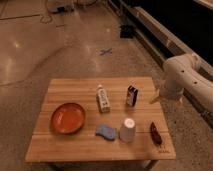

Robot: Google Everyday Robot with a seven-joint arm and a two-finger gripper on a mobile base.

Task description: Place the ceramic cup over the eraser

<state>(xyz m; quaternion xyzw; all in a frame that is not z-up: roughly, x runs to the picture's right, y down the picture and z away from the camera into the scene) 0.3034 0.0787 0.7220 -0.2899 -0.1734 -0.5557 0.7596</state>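
On a wooden table [75, 90] over polished floor [45, 50], we judge nothing done yet: the cup [127, 130] stands near the front edge, apart from the eraser [132, 95] behind it, while the gripper [155, 97] hangs beside the table's right edge, and it is open.

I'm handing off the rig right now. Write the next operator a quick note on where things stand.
Gripper: beside the table's right edge, about level with the eraser, away from the cup.
Ceramic cup: standing near the front edge, between the light-blue piece and the dark red object.
Eraser: upright behind the cup, right of the white bottle, uncovered.
Done: nothing yet.
Left: grasp the cup, carry it over the eraser, lower it.
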